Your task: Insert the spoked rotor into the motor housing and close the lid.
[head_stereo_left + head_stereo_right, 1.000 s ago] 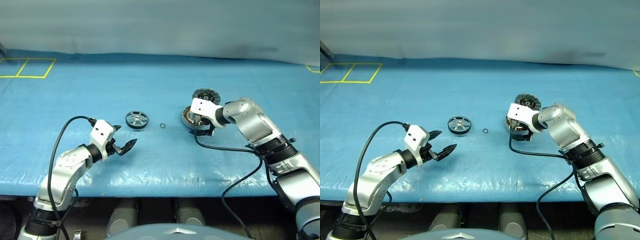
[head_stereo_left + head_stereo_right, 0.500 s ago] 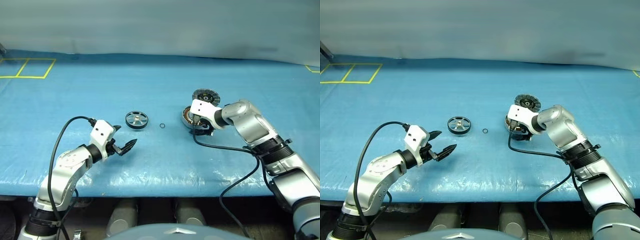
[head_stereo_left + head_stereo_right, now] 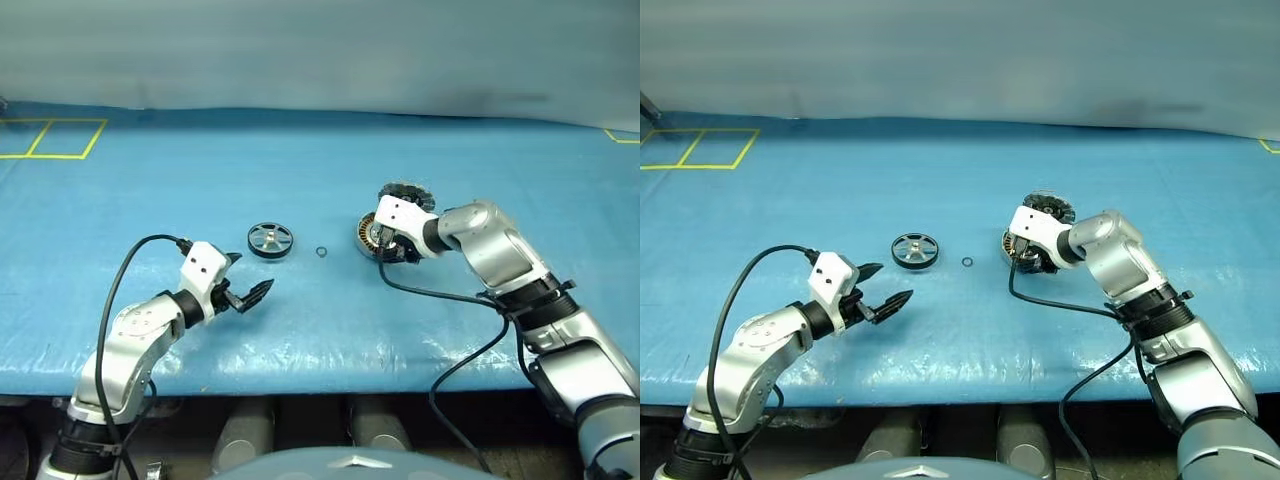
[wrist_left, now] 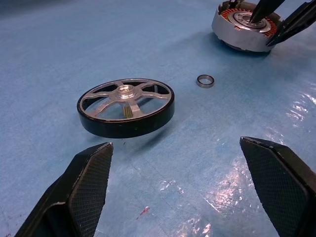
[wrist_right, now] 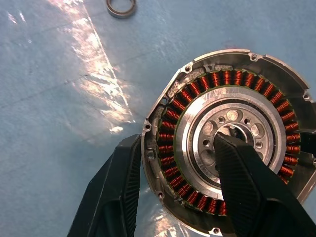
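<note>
the rotor [image 3: 270,240] lies flat on the blue table cover [image 3: 300,150], spokes up, just ahead of the left gripper [image 3: 243,295]. in the left wrist view the rotor [image 4: 126,106] sits a little past its two fingers, not touching them. those fingers [image 4: 86,182] are spread wide, with nothing between them. i think the gripper waits there, aimed at the rotor, so it can grab it soon.

a tiny ring [image 3: 321,252] lies alone on the cover, between the rotor and the housing [image 3: 371,237]. it does not look like part of this job.

the housing sits on the cover, well to the right of the rotor. its open side faces up, so the copper coils [image 5: 174,123] show around the silver middle. nothing is inside it yet. the lid [image 3: 407,193] stands up at the far edge of the housing, so the cup is open for the rotor.

the right gripper [image 3: 392,245] points down onto the housing. in the right wrist view one finger [image 5: 111,190] is just outside the housing's rim, by the wall. the other finger [image 5: 247,190] is over the silver middle. so the rim and the coils on that side are between the fingers. the fingers are partly closed around that side of the housing. i cannot tell if they press on it yet. my guess is the right gripper wants to drag the housing, with its lid, nearer and to the left.
</note>
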Motion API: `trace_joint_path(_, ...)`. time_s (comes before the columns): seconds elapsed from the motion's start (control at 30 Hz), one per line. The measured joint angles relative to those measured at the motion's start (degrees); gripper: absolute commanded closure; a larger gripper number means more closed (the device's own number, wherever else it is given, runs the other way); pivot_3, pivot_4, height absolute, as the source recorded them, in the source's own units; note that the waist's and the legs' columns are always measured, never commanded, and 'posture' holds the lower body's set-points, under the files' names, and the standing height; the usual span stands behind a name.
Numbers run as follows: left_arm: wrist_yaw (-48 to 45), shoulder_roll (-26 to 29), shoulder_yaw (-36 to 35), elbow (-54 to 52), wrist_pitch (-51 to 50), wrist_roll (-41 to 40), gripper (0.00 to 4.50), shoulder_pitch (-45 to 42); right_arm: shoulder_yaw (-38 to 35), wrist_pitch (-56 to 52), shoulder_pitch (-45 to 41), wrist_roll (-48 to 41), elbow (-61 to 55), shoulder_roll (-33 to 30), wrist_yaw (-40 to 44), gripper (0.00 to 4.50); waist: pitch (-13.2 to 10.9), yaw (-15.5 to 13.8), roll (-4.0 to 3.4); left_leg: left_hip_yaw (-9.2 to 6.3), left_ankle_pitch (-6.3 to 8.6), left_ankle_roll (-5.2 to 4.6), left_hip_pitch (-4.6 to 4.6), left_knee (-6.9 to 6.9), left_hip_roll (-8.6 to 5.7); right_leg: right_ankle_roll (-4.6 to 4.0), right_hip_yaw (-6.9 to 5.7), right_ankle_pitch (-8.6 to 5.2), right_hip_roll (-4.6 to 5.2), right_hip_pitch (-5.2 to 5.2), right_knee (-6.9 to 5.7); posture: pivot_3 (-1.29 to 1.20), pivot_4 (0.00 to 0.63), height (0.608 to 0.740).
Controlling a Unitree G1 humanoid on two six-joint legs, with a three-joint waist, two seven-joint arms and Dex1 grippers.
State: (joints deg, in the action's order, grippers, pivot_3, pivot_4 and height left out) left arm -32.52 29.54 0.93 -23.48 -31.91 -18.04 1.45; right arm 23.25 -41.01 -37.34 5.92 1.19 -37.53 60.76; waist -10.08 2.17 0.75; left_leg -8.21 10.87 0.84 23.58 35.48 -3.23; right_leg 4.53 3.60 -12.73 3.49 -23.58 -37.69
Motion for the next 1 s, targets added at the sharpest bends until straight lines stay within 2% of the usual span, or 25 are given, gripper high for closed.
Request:
trace_joint_path(0.5, 0.03, 0.04, -0.36, -0.01, -0.03, 0.01, 0.00, 1.17, -0.03, -13.02, 14.05, -3.30, -25.83, 1.86, -5.38, 2.56, 0.03, -0.22, 0.03, -0.01, 0.04, 0.03, -0.01, 0.05, 0.14, 0.24, -0.03, -0.23, 0.01, 0.04, 0.00, 0.00, 0.150, 0.740)
trace_joint_path(1.0, -0.03, 0.01, -0.22, -0.01, -0.17, -0.05, 0.00, 1.22, 1.29, -18.40, 16.89, -7.37, -31.55, 4.47, -11.93, 2.56, 0.13, -0.02, 0.17, 0.02, 0.04, 0.05, -0.07, 0.06, 0.31, -0.02, -0.04, -0.38, -0.10, 0.06, -0.03, 0.00, 0.150, 0.740)
